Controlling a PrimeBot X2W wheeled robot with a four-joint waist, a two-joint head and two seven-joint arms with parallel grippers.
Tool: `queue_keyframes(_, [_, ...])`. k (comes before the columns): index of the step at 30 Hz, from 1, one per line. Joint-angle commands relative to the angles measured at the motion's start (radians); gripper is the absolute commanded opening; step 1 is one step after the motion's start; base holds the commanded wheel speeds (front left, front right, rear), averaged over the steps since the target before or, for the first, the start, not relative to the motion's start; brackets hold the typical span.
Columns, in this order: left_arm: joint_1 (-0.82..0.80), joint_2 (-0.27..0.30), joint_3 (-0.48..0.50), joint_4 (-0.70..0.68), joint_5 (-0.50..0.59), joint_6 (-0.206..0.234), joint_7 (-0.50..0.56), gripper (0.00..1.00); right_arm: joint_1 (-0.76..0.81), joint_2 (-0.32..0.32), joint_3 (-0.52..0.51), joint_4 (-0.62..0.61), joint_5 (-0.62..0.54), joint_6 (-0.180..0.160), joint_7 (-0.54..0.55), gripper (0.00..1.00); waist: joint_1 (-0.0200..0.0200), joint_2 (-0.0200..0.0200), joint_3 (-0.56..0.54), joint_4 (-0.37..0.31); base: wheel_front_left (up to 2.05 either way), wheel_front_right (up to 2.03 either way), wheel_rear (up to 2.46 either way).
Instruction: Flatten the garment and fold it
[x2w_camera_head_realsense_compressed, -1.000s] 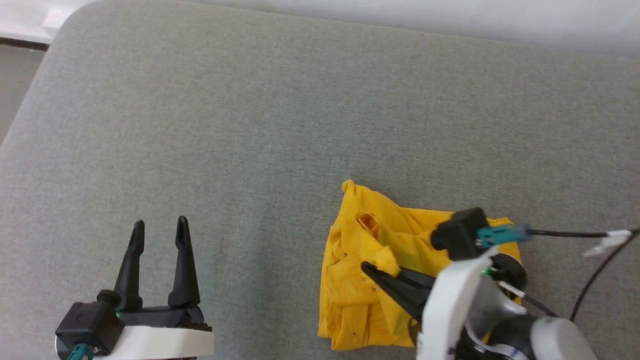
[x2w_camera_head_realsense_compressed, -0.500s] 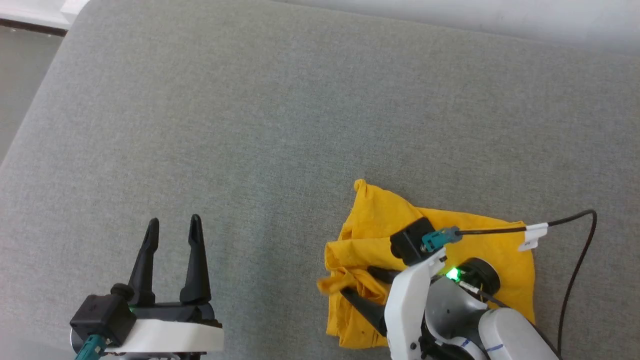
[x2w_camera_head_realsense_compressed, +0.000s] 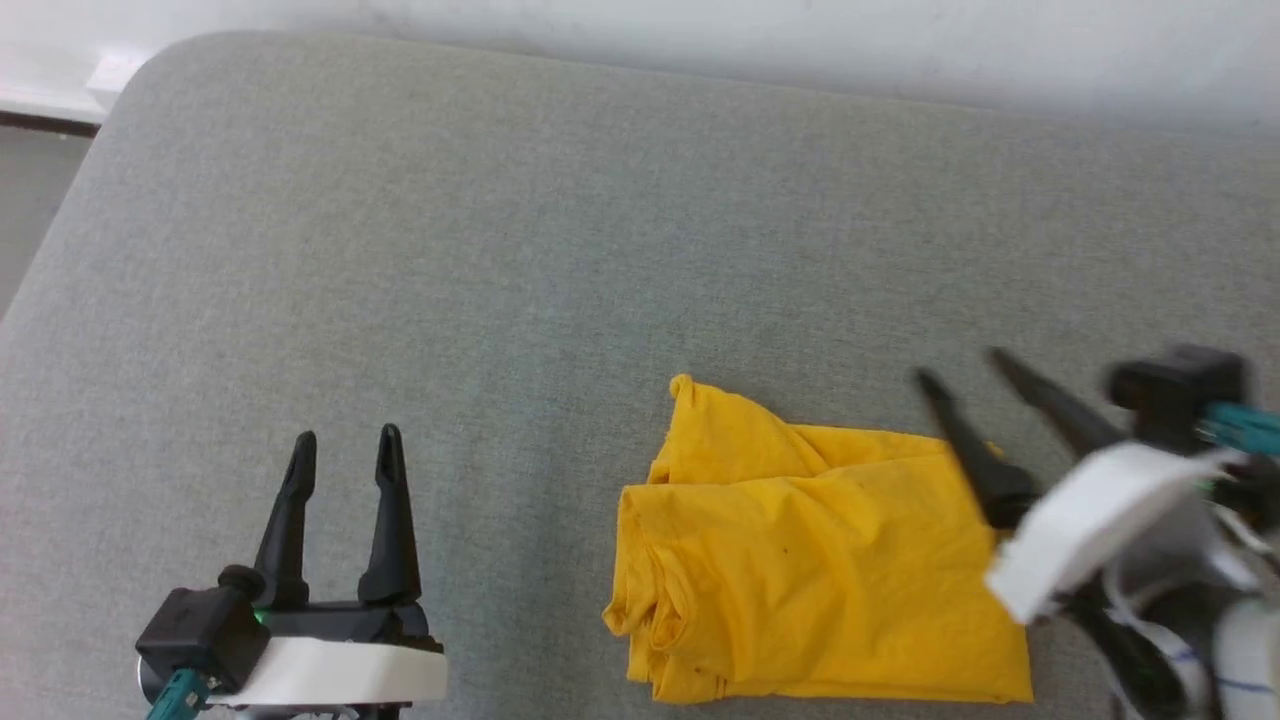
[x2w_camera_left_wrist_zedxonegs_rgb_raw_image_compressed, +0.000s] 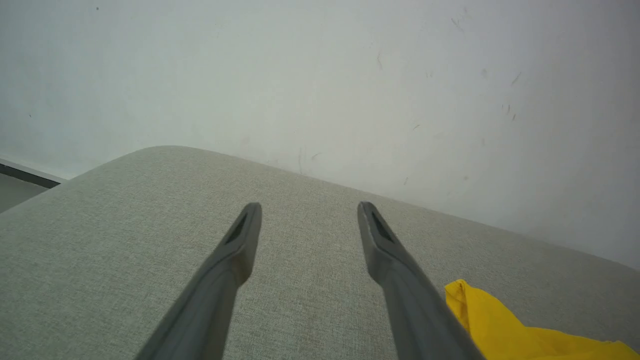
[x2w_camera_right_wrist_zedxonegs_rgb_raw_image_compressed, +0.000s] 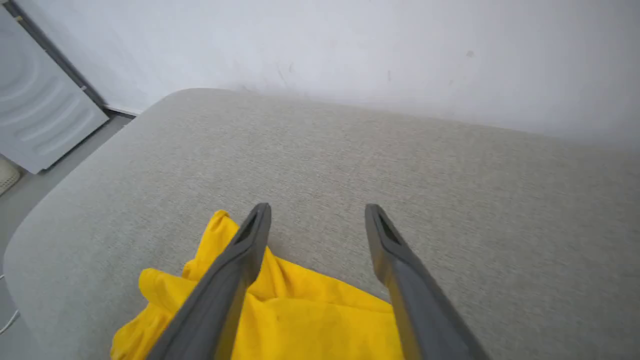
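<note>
- The garment (x2w_camera_head_realsense_compressed: 820, 570), plain bright yellow on the side that shows, lies folded into a rough rectangle on the grey cloth-covered bench (x2w_camera_head_realsense_compressed: 500, 250). It sits right of the middle, close to the near edge.
- Its left edge is a stack of rolled layers, and one bunched corner pokes out toward the far side.
- The right gripper (x2w_camera_head_realsense_compressed: 962, 367) is blurred and hangs at the garment's far right corner. Its jaws are spread wide with nothing between them, and one finger crosses the cloth's right edge. I cannot tell whether it touches.
- The left gripper (x2w_camera_head_realsense_compressed: 346, 440) is at the near left, well apart from the garment. Its jaws are also apart and empty, and its fingers point toward the far side.
- A white wall (x2w_camera_head_realsense_compressed: 700, 40) runs behind the bench's far edge.
</note>
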Motion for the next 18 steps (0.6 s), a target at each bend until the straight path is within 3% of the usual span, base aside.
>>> queue_keyframes(1, [0.012,-0.005,0.005,-0.011,0.003,0.003,-0.005,1.0,0.043,-0.002,-0.042,-0.017,-0.03,-0.001,-0.022,1.0,0.0,0.0,-0.017,-0.015,0.0,0.0,0.0])
queue_keyframes(9, [0.057,-0.01,0.014,-0.028,-0.004,0.009,-0.005,1.0,0.224,0.037,-0.183,-0.01,-0.022,-0.001,-0.069,1.0,0.0,0.0,-0.024,-0.031,0.0,0.0,0.0])
queue_keyframes(18, [0.049,-0.005,0.007,-0.031,-0.005,0.006,-0.004,1.0,0.264,0.047,-0.134,0.173,0.023,-0.001,-0.096,1.0,0.0,0.0,-0.016,-0.022,0.0,0.0,0.0])
